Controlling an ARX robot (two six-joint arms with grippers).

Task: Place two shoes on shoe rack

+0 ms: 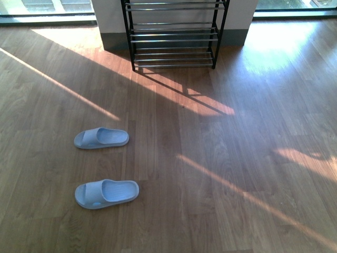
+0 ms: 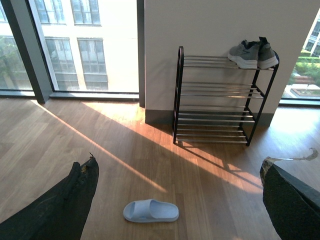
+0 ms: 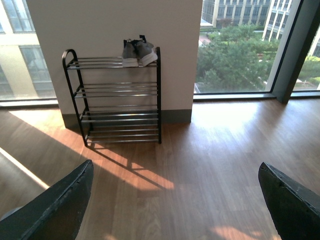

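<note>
Sneakers (image 2: 252,54) already top the shoe rack (image 1: 174,37); blue slide (image 1: 101,138) and its mate (image 1: 106,193) wait on the floor (image 1: 237,211), left fingers (image 2: 65,205), right fingers (image 3: 55,205) spread wide, ready.

Grey sneakers (image 2: 252,54) atop shoe rack (image 2: 215,116); pale blue slides (image 1: 101,138) well away, side-on.

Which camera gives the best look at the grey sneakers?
Left wrist view: the sneakers appear largest, on the rack's top shelf. The right wrist view shows them smaller; the front view cuts that shelf off.
</note>
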